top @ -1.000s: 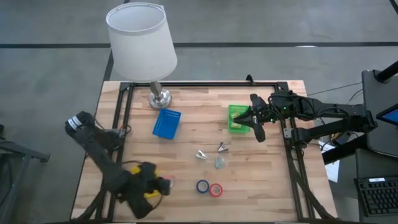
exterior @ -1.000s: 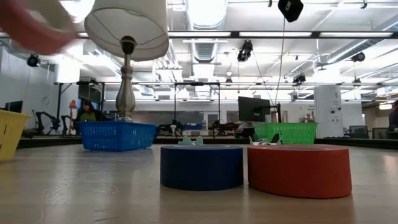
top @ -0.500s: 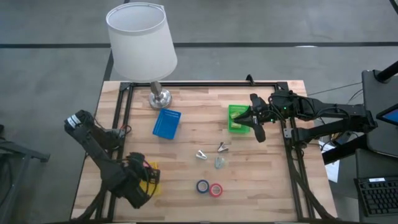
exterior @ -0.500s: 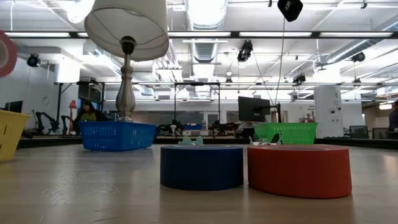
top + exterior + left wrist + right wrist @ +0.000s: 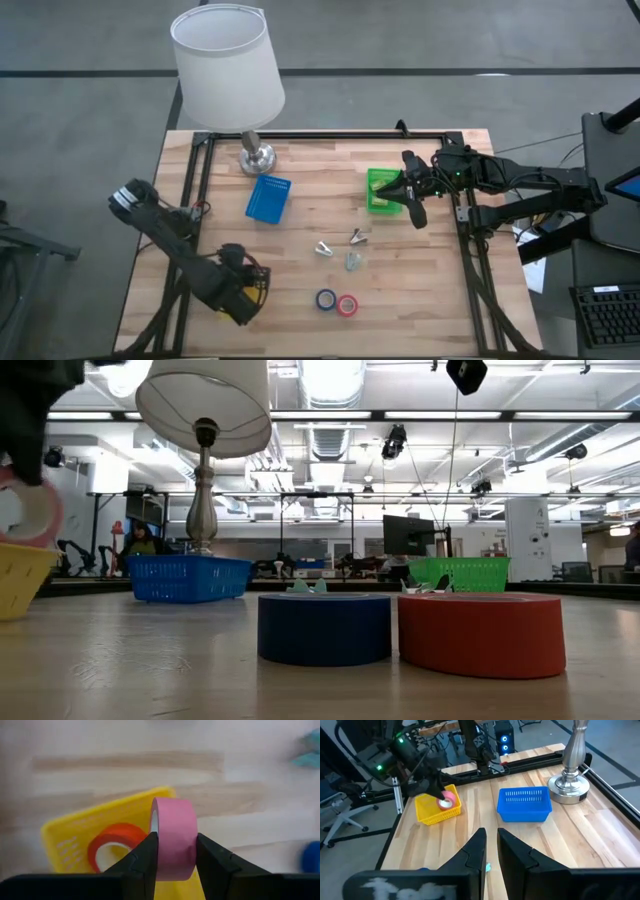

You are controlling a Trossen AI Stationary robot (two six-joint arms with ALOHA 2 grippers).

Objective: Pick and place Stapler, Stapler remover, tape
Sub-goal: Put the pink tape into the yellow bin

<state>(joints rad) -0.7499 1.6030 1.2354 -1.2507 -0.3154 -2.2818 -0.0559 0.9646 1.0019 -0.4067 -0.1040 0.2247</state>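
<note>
Left gripper (image 5: 173,851) fingers pinch pink tape roll (image 5: 173,838) across flat sides over yellow tray (image 5: 70,837); likely light, stiff, smooth ring; right gripper (image 5: 491,851) nearly shut, empty.

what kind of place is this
Most likely a robotics lab or open workshop: the wooden table carries two mounted robot arms, and the low view shows an industrial ceiling with strip lights and a monitor on benches behind.

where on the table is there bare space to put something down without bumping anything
Bare wood lies along the near right corner, right of the red tape roll, and in the far left strip between the lamp base and the left arm. It is crowded mid-table around the small metal pieces, and near left, where the left gripper holds pink tape over the yellow tray.
</note>
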